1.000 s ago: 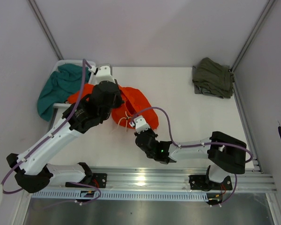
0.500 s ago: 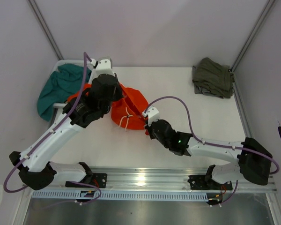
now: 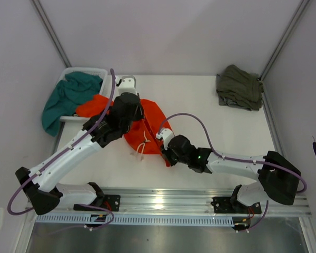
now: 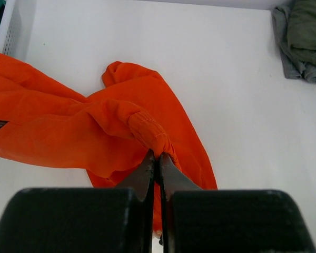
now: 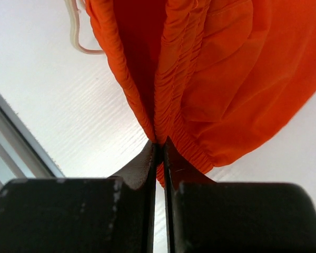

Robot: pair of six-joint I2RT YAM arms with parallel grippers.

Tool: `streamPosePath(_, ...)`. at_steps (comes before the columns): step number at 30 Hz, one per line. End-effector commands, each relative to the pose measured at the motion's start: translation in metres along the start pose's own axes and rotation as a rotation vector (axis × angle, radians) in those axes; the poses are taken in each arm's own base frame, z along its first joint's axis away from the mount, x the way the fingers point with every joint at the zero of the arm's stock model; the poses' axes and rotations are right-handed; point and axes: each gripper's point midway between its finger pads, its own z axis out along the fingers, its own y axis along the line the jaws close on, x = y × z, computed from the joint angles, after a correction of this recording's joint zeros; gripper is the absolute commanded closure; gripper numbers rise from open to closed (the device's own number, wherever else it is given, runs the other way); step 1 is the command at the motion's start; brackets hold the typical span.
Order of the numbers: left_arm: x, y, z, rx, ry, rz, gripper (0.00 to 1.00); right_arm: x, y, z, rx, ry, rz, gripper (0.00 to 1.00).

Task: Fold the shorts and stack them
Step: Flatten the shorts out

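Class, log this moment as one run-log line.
left gripper: shut on orange shorts | right gripper: shut on waistband | olive shorts: far-right corner

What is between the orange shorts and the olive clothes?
Between the orange shorts and olive clothes is only bare table, in the top view.

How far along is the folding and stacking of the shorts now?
Done, it seems: the olive-green garment lies bundled at the far right corner. In hand: the left gripper and right gripper are both shut on the orange shorts, crumpled, unfolded. To do: folding them, then the teal garment draped over the basket.
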Motion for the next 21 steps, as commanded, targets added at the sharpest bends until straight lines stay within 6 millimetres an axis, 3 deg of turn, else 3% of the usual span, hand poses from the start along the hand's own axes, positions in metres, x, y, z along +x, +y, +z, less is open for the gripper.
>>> streamPosePath(1, -0.035, -0.003, 0.000, 0.002, -0.127, -0.061, 1.00, 0.014, 0.019, 0.002, -0.117, 0.043, 0.037, 0.96)
streamPosePath(5, -0.036, -0.003, 0.006, -0.017, -0.141, -0.058, 1.00, 0.018, 0.017, 0.003, -0.131, 0.032, 0.081, 0.92)
streamPosePath(8, -0.036, -0.006, 0.009, -0.011, -0.140, -0.060, 1.00, 0.028, 0.008, 0.005, -0.081, 0.037, 0.093, 0.77)
streamPosePath(9, -0.038, -0.007, 0.008, -0.006, -0.141, -0.062, 1.00, 0.028, 0.002, 0.007, -0.039, 0.028, 0.090, 0.59)
streamPosePath(12, -0.038, -0.011, 0.008, 0.007, -0.132, -0.061, 1.00, 0.033, -0.002, 0.010, 0.010, 0.031, 0.071, 0.46)
streamPosePath(17, -0.036, -0.015, 0.008, 0.025, -0.113, -0.069, 1.00, 0.034, -0.014, 0.016, 0.178, 0.012, 0.040, 0.43)
streamPosePath(21, -0.032, -0.016, 0.009, 0.030, -0.109, -0.073, 1.00, 0.018, -0.001, 0.008, 0.183, -0.061, 0.036, 0.36)
